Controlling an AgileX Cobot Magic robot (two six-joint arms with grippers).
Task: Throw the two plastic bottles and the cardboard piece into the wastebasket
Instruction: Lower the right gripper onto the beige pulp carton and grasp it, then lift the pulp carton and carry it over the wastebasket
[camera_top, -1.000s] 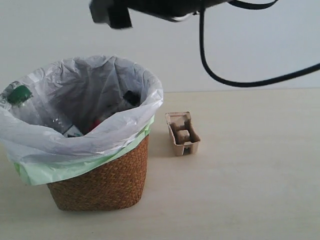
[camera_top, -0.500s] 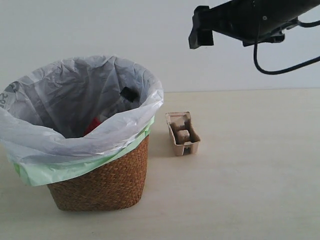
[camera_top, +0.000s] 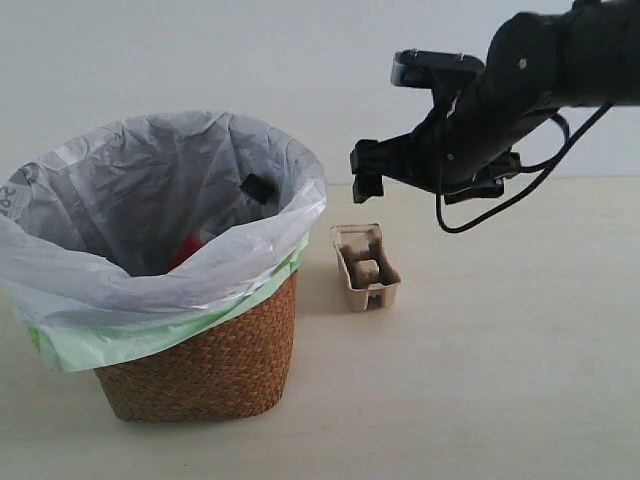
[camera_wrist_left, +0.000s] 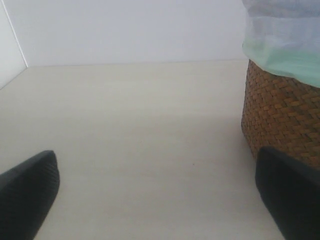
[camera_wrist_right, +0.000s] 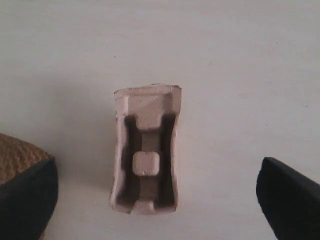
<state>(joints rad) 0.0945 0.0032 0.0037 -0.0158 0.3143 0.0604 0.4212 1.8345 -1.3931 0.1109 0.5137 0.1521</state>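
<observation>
The wastebasket (camera_top: 200, 350) stands at the left, its white bag (camera_top: 150, 270) spilling over the rim. Inside it lies the bottle with the black cap (camera_top: 259, 187) and red label (camera_top: 185, 250). The green-capped bottle is hidden. The cardboard piece (camera_top: 365, 267) sits on the table just right of the basket. My right gripper (camera_top: 368, 172) hangs open above it, with the tray (camera_wrist_right: 146, 150) centred between the wide-apart fingers (camera_wrist_right: 292, 200). My left gripper (camera_wrist_left: 156, 165) is open and empty, low over the table beside the basket wall (camera_wrist_left: 282, 115).
The pale table (camera_top: 500, 380) stretches to the right and front of the basket. A black cable (camera_top: 500, 205) loops under the right arm. A corner of the wicker (camera_wrist_right: 15, 155) shows beside the right gripper's finger. A white wall stands behind.
The right arm has swung from above the basket to the right and come down over the cardboard piece. The green-capped bottle seen at the basket's left rim has dropped out of sight.
</observation>
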